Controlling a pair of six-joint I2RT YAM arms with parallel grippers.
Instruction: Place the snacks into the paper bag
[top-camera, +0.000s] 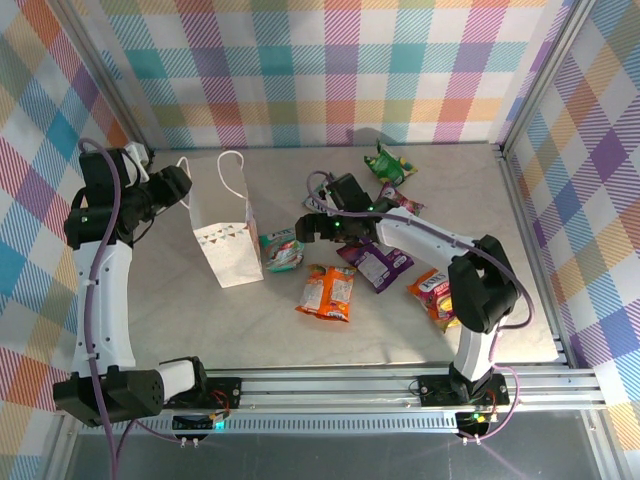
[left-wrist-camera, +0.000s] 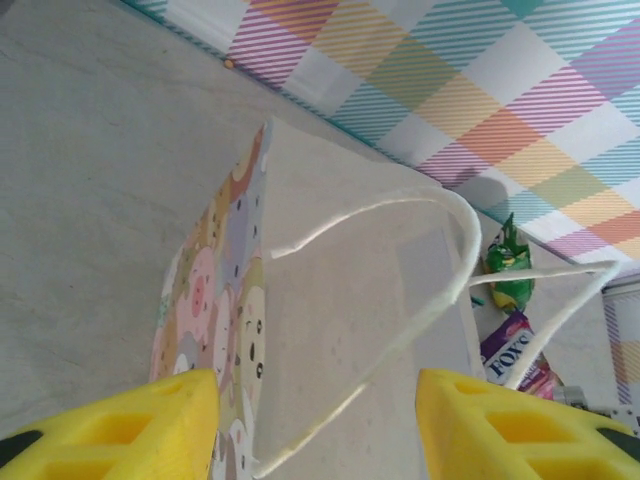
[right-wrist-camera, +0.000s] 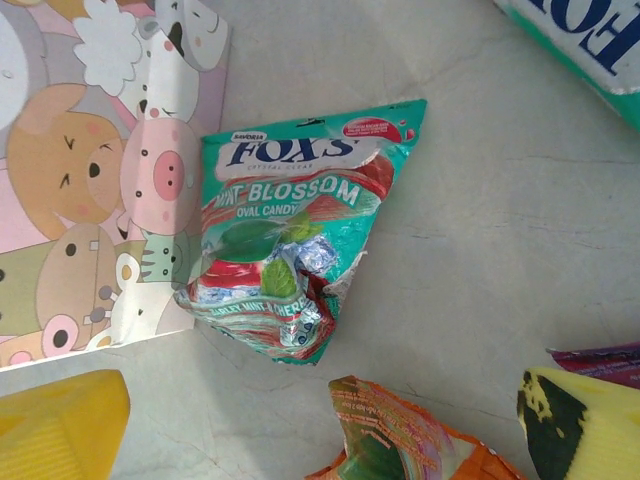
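Bagging apparently unstarted: snacks (top-camera: 328, 290) lie beside the paper bag (top-camera: 228, 245).
Jaws open, empty: left gripper (left-wrist-camera: 315, 415) at its handles (left-wrist-camera: 462, 225), right gripper (right-wrist-camera: 320, 430) above the teal Fox's packet (right-wrist-camera: 285, 230).

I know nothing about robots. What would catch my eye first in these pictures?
The paper bag with cartoon animals stands upright on the left of the table, the left gripper open beside its cord handles. Bright foil snacks lie scattered to its right, and a teal packet lies against the bag's foot by the open right gripper. Pastel plaid walls ring it all.
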